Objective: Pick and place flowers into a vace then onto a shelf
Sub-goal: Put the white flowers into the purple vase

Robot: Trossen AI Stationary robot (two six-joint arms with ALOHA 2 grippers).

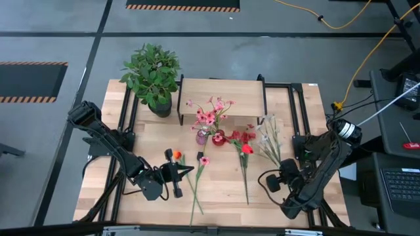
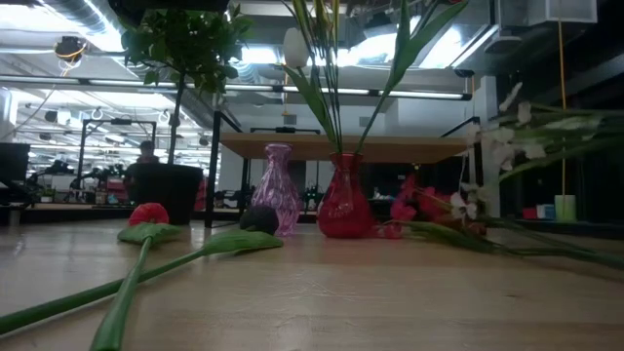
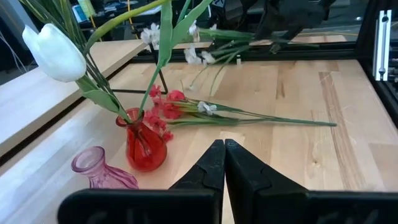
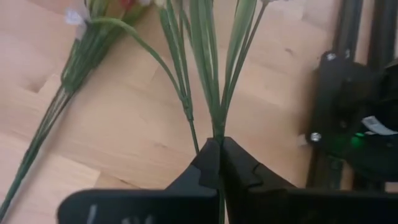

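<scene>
A pink glass vase (image 1: pixel 201 136) (image 2: pixel 278 190) and a red vase (image 1: pixel 218 137) (image 3: pixel 146 146) stand in front of the shelf (image 1: pixel 220 98). The red vase holds pink blooms and a white tulip (image 3: pixel 56 53). Loose flowers lie flat on the table: an orange-red one (image 1: pixel 176 155), a small pink one (image 1: pixel 204 160) and a red one (image 1: pixel 247 149). My left gripper (image 1: pixel 178 174) (image 3: pixel 224 158) is shut on nothing, near these stems, pointing toward the vases. My right gripper (image 1: pixel 282 165) (image 4: pixel 219 155) is shut on the white flowers' stems (image 1: pixel 269 134). My right gripper pinches the white flowers' thin green stems near their lower end (image 4: pixel 217 132) between its two fingers. The fingers lie along the stems, coming from the table's near side. The stems fan out ahead of the fingers toward the white blooms (image 2: pixel 492 146).
A bushy green plant in a black pot (image 1: pixel 152 75) stands at the shelf's left end. Black frame rails (image 1: pixel 305 124) run along the table's right side beside my right gripper, and others (image 1: pixel 128 118) along the left. Bare wood (image 1: pixel 223 196) lies near the table's near edge.
</scene>
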